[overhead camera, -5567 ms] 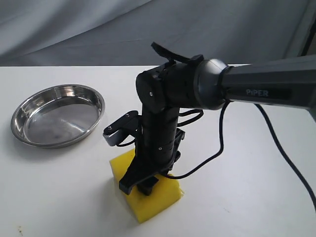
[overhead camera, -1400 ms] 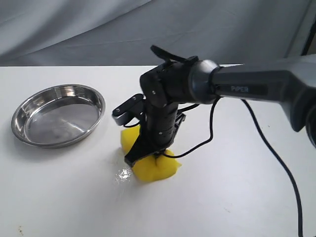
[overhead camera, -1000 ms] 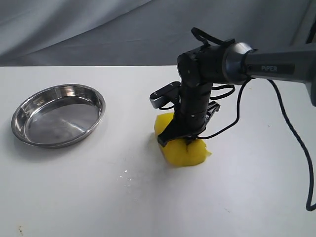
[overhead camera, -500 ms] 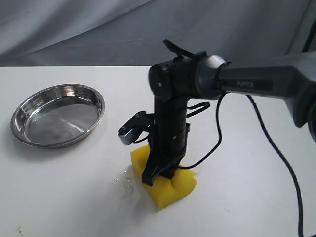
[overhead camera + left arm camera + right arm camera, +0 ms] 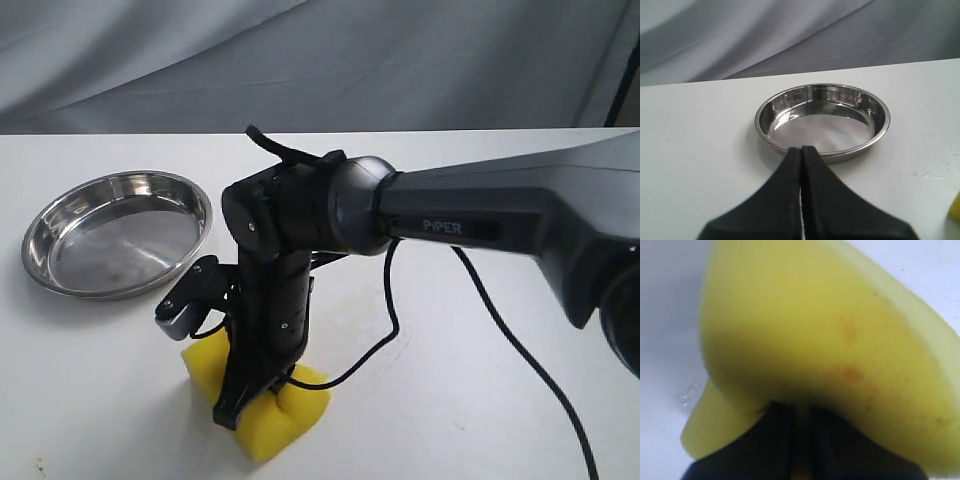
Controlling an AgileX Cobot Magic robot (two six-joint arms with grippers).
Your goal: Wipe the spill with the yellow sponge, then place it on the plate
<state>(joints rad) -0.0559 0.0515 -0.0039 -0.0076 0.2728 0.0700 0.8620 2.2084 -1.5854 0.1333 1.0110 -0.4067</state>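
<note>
The yellow sponge (image 5: 262,410) lies pressed on the white table at the front, pinched in the middle by my right gripper (image 5: 250,392), which is shut on it from above. The right wrist view is filled by the yellow sponge (image 5: 830,350), faintly stained orange, bulging around the fingers. The steel plate (image 5: 40,270) sits empty at the left; the left wrist view shows the plate (image 5: 762,112) just beyond my left gripper (image 5: 801,150), which is shut on nothing. No brown spill shows; only a faint wet sheen (image 5: 687,395) beside the sponge.
The right arm (image 5: 480,225) and its black cable (image 5: 520,350) cross the table from the right. A grey cloth backdrop (image 5: 320,60) hangs behind the table's far edge. A yellow sponge corner (image 5: 955,210) shows at the edge of the left wrist view.
My right gripper has dragged the sponge across the table, right, then back leftward and toward the front. The wet glints seen on the table earlier are now under the arm or gone.
</note>
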